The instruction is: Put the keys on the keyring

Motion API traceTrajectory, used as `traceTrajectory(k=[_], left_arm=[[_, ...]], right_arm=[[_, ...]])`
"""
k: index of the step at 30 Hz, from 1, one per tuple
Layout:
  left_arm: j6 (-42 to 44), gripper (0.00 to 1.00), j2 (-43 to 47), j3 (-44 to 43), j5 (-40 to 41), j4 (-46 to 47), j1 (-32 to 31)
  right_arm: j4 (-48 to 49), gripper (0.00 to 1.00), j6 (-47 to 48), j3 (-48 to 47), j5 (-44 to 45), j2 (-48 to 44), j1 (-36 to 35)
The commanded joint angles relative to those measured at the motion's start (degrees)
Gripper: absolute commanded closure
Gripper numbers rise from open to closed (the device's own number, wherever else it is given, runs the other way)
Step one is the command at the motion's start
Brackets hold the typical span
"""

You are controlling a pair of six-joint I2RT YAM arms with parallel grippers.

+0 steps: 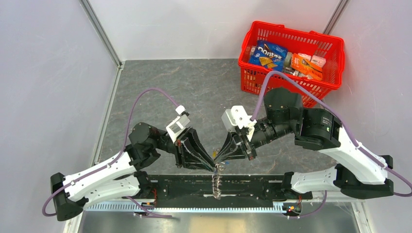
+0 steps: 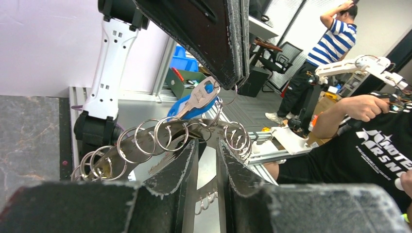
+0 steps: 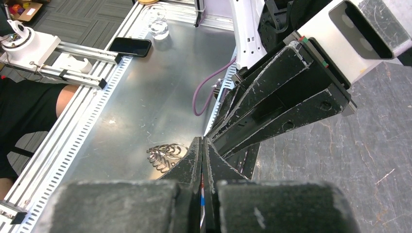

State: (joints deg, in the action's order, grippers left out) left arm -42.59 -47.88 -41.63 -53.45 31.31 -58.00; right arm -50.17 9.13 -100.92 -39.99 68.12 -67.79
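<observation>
The keyring (image 1: 217,187) is a stiff, flat metal band with small rings along it, at the point where both grippers come close, over the black base rail. In the left wrist view the keyring (image 2: 160,136) lies across the tips of my left gripper (image 2: 207,143), whose jaws are nearly together on its band. My right gripper (image 3: 203,141) is shut on a small thin ring that the keys hang from, held right at the rings; the keys hang in plain view below its fingertips. Both grippers, left (image 1: 212,164) and right (image 1: 219,159), are close but do not touch, the right a little higher.
A red basket (image 1: 340,53) of snack packs stands at the back right. The black rail (image 1: 184,187) and a metal sheet run along the near edge. A phone (image 3: 129,46) and a glass (image 3: 159,29) lie on the metal sheet. People are beyond the near edge.
</observation>
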Motion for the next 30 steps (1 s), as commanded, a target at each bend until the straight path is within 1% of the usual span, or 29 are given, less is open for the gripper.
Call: traceTrajectory(k=[1, 6, 18, 20, 26, 28, 30], left_arm=[[5.55, 0.75, 2.71, -2.23, 4.48, -4.01, -0.33], [6.82, 0.75, 4.28, -2.22, 6.48, -4.7, -0.31], [5.67, 0.76, 4.41, -1.7, 5.9, -2.51, -0.35], [5.67, 0.79, 4.31, -1.7, 5.74, -2.37, -0.34], [5.63, 0.94, 4.02, -1.96, 5.62, -2.13, -0.31], [5.59, 0.98, 4.05, -2.15, 5.63, -2.26, -0.35], [5.5, 0.98, 4.13, -2.23, 5.71, -2.22, -0.36]], right_arm=[[4.72, 1.0, -1.16, 0.0, 0.47, -1.14, -0.32], [5.47, 1.0, -1.65, 1.01, 0.79, -1.41, -0.33], [6.84, 1.0, -2.62, 1.61, 1.94, -1.68, -0.33], [7.01, 1.0, -2.71, 1.64, 1.85, -1.67, -0.31], [6.86, 1.0, -2.71, 1.92, 1.36, -1.82, -0.37], [6.78, 1.0, -2.8, 2.2, 1.29, -1.85, -0.33], [6.58, 1.0, -2.71, 2.3, 1.15, -1.92, -0.33]])
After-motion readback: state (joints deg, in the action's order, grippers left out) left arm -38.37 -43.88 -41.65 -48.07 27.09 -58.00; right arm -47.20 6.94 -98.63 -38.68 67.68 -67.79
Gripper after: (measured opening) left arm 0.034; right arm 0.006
